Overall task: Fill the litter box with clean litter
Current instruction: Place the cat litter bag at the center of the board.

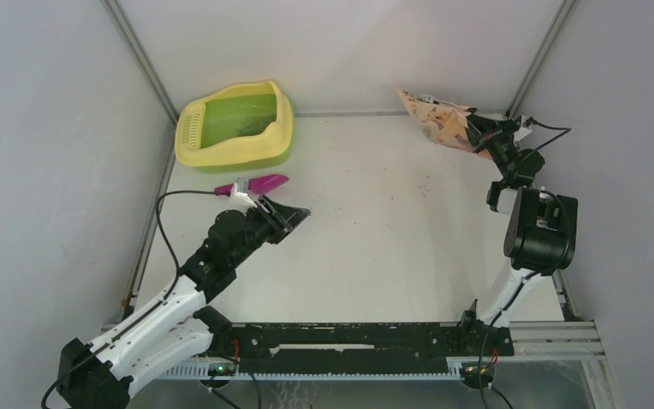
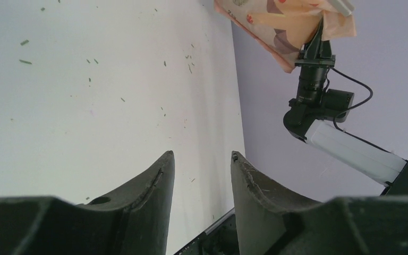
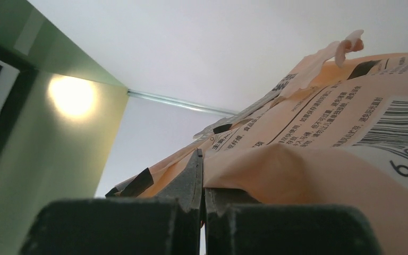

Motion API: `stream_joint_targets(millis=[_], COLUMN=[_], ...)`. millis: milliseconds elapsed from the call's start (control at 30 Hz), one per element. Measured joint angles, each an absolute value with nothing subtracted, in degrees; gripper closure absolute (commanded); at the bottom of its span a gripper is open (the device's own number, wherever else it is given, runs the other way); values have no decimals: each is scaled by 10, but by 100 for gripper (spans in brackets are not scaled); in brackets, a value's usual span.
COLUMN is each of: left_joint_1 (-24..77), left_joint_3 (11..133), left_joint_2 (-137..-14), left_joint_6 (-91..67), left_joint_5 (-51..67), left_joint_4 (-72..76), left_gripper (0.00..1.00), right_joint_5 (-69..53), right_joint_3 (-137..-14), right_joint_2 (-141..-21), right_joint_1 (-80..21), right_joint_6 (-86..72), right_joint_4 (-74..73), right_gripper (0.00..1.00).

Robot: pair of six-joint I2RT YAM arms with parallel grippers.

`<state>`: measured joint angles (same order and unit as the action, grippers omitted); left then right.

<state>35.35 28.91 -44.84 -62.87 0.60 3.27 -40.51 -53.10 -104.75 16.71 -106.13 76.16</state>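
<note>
The litter box [image 1: 283,119], yellow with a green basin, stands at the table's back left. A dark heap of clean litter [image 1: 260,129] lies in the basin, and more is scattered on the table [image 2: 25,61]. My left gripper [image 1: 296,216] [image 2: 202,155] hovers in front of the box, open, with nothing between its fingers. At the back right corner my right gripper [image 1: 477,129] [image 3: 202,155] is raised and shut on the edge of the pink-orange printed bag [image 1: 436,118] [image 2: 276,24] [image 3: 324,133].
A magenta scoop [image 1: 262,183] lies on the table between the litter box and my left wrist. Grey walls close in the left, back and right sides. A black rail [image 1: 349,336] runs along the near edge.
</note>
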Motion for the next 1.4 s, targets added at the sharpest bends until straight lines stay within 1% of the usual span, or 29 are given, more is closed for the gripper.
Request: stream_joint_targets(millis=[100, 200, 333, 500, 533, 567, 600, 633, 700, 767, 800, 833, 900, 967, 1033, 1100, 1167, 1200, 1233, 1267, 1400], left_joint_1=[350, 349, 349, 349, 349, 349, 349, 349, 349, 349, 349, 349, 347, 339, 322, 298, 276, 263, 256, 248, 233], left_joint_3=[289, 289, 288, 287, 285, 281, 278, 275, 269, 269, 269, 269, 269, 270, 274, 288, 312, 336, 353, 378, 483], left_joint_2=[-449, -452, -461, -462, -462, -462, -461, -461, -461, -461, -461, -461, -461, -462, -468, -483, -506, -524, -538, -556, -643], left_joint_6=[-628, -628, -628, -628, -628, -628, -628, -629, -629, -628, -628, -628, -623, -614, -602, -584, -566, -552, -541, -528, -482], left_joint_5=[6, 6, 7, 7, 7, 7, 7, 7, 7, 7, 7, 6, 6, 6, 4, -7, -24, -37, -48, -63, -133], left_joint_4=[32, 33, 32, 34, 36, 38, 37, 37, 36, 35, 35, 35, 29, 15, -7, -44, -82, -109, -122, -144, -202], left_gripper=[53, 53, 53, 53, 53, 53, 53, 53, 52, 50, 47, 45, 38, 29, 23, 21, 17, 14, 13, 7, 1], right_joint_5=[-399, -396, -395, -380, -380, -380, -381, -382, -388, -393, -394, -396, -395, -390, -374, -343, -310, -288, -276, -254, -196], right_joint_3=[-502, -442, -351, -274, -264, -254, -247, -244, -243, -241, -236, -230, -216, -206, -202, -202, -202, -204, -205, -209, -225], right_joint_2=[-1051, -1056, -1070, -1078, -1078, -1078, -1078, -1078, -1078, -1074, -1068, -1061, -1030, -989, -934, -867, -790, -744, -715, -675, -558], right_joint_1=[169, 161, 122, 84, 80, 77, 75, 75, 75, 75, 75, 75, 75, 74, 68, 57, 42, 31, 25, 15, -29], right_joint_6=[-1010, -945, -875, -828, -821, -812, -803, -795, -779, -759, -751, -741, -712, -680, -639, -598, -560, -538, -525, -507, -456], right_joint_4=[769, 757, 750, 739, 736, 733, 726, 717, 695, 672, 658, 641, 585, 515, 424, 332, 246, 198, 169, 124, 11], right_gripper=[100, 100, 100, 100, 97, 92, 83, 71, 40, 22, 14, 11, 9, 7, 4, 3, 3, 3, 1, 1, 1])
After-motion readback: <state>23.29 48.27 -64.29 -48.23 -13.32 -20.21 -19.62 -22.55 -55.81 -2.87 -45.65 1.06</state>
